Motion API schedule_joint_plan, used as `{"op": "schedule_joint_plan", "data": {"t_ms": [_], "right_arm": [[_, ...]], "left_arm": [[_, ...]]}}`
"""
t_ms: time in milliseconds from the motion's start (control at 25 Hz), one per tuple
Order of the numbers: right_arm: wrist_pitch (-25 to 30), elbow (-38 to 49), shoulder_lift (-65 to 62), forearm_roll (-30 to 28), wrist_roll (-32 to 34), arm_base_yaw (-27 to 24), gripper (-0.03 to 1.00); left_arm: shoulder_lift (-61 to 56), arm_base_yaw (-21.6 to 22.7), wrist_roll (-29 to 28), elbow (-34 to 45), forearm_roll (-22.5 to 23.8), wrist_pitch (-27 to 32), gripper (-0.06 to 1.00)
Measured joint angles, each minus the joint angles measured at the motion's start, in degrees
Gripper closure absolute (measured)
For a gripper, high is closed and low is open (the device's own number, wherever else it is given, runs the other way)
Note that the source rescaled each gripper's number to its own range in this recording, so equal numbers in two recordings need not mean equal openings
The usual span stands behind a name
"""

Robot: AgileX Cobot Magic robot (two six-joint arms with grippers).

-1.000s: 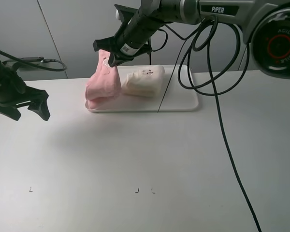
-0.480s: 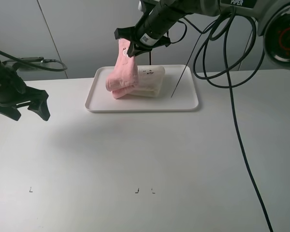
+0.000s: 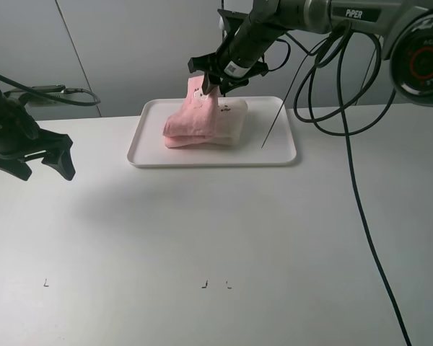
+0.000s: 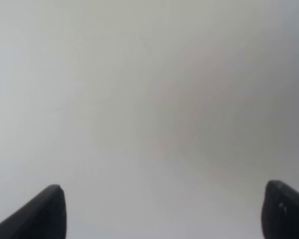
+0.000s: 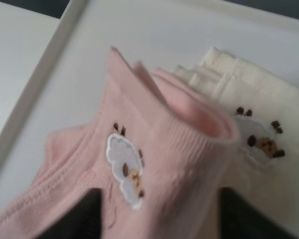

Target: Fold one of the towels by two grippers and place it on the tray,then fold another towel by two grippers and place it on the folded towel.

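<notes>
a wide pale table [image 3: 202, 231] was seen carrying everything, and the white tray [image 3: 281, 153] was set toward its far edge, within reach of the right arm. the cream-white towel [image 3: 231, 124] was laid folded in the middle of the tray, so that it could serve as the base of the stack. the pale pink towel [image 3: 191, 122] was draped on its left part, its lower folds spilling off onto the tray floor rather than sitting squarely on top; the placing was judged only partly done.

the right gripper [image 3: 211, 83] was held just above the raised top edge of the pink towel. in the right wrist view the pink towel [image 5: 154, 159] was seen between two dark fingertips [image 5: 79, 216], and the jaws looked spread to either side of it; whether the cloth was pinched or already let go could not be told, the view being blurred.

the left gripper [image 3: 43, 160] was parked well apart over bare table, its jaws spread wide and holding nothing, presumably to stay clear.

the small white patch [image 5: 124, 169] on the pink towel faced up.
</notes>
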Motion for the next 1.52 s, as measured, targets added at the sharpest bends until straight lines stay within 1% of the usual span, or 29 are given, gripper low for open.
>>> {"op": "schedule_joint_plan", "data": {"t_ms": [40, 80, 120, 160, 400, 600, 760, 840, 960, 1120, 1200, 1400, 1520], "right_arm": [[0.0, 0.0, 0.1, 0.0, 0.1, 0.0, 0.15], [0.0, 0.0, 0.1, 0.0, 0.4, 0.0, 0.06], [0.0, 0.0, 0.0, -0.2, 0.8, 0.0, 0.01], [0.2, 0.0, -0.3, -0.4, 0.9, 0.0, -0.01], [5.0, 0.0, -3.4, -6.2, 0.6, 0.0, -0.03], [8.4, 0.0, -9.9, -12.7, 1.3, 0.0, -0.03], [12.0, 0.1, -15.6, -17.8, 2.4, 0.0, -0.03], [13.2, 2.4, -18.4, -19.2, 3.0, 0.0, -0.03], [12.6, 9.9, -24.0, -20.4, 4.6, 0.0, -0.03], [7.7, 25.2, -35.3, -22.4, 6.2, 0.0, -0.03], [5.9, 33.2, -42.2, -23.9, 7.1, 0.0, -0.03], [5.1, 50.9, -57.6, -26.5, 10.0, 0.0, -0.03], [3.9, 60.6, -66.8, -26.7, 11.5, 0.0, -0.03]], "left_arm": [[0.0, 0.0, 0.0, 0.0, 0.0, 0.0, -0.05], [0.0, 0.0, 0.0, 0.0, 0.0, 0.0, -0.05], [0.0, 0.0, 0.0, 0.0, 0.0, 0.0, -0.05], [0.0, 0.0, 0.0, 0.0, 0.0, 0.0, -0.05], [0.0, 0.0, 0.2, 0.0, -0.3, 0.2, -0.05], [-0.6, 0.0, 0.3, 0.0, -0.3, 0.3, -0.05], [-6.2, 0.0, 0.9, 0.6, -0.3, -0.6, -0.05], [-11.2, 0.0, 1.1, 2.5, 0.3, -2.0, -0.05], [-18.9, 0.0, 1.2, 6.5, 1.5, -3.2, -0.05], [-28.1, 0.0, 1.3, 11.4, 2.8, -3.3, -0.05], [-31.5, 0.0, 0.3, 13.0, 3.9, -3.2, -0.05], [-38.1, 0.0, -3.0, 16.3, 5.0, -1.2, -0.05], [-40.9, 0.0, -4.6, 18.2, 5.1, 1.3, -0.05]]}}
